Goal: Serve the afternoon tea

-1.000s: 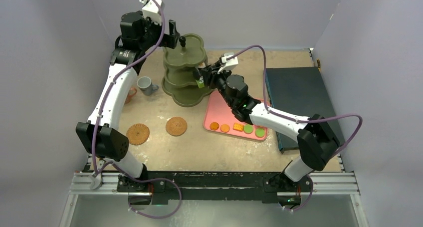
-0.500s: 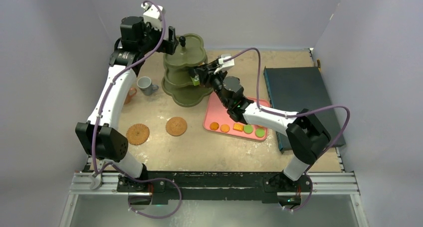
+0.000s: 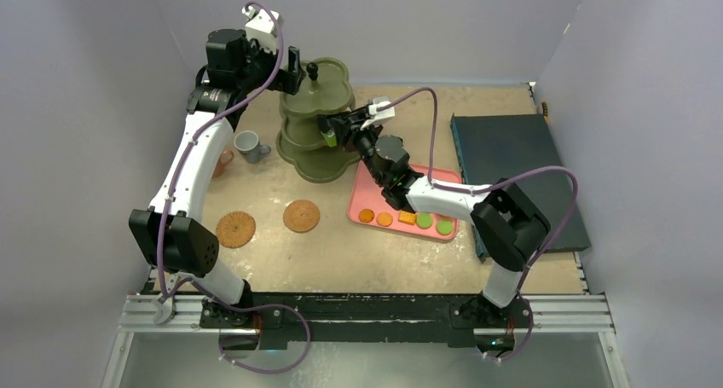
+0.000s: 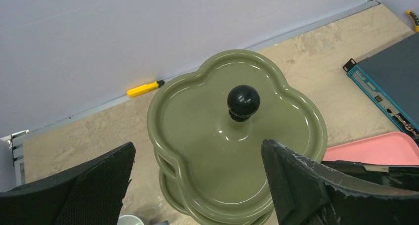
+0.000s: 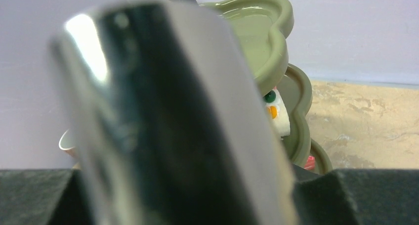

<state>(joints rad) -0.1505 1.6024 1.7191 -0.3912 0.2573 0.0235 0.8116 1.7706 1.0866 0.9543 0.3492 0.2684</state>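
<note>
Sandy tabletop [image 3: 384, 260]: brown coasters [image 3: 301, 216] near-left, pastries [image 3: 405, 219] lined up on the pink tray [image 3: 375, 188] to the right. Beyond, right end effector [image 3: 345, 130] clamps black tongs [image 5: 163, 111] at the olive stand [image 3: 314, 162]'s middle tier. Far back, left end effector [image 4: 197, 145] gapes wide over its top.

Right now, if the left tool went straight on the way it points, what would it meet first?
Probably the black knob atop the olive stand, which lies between the open fingers of the left tool. Depth is unclear, so the top tier itself could touch first.
</note>
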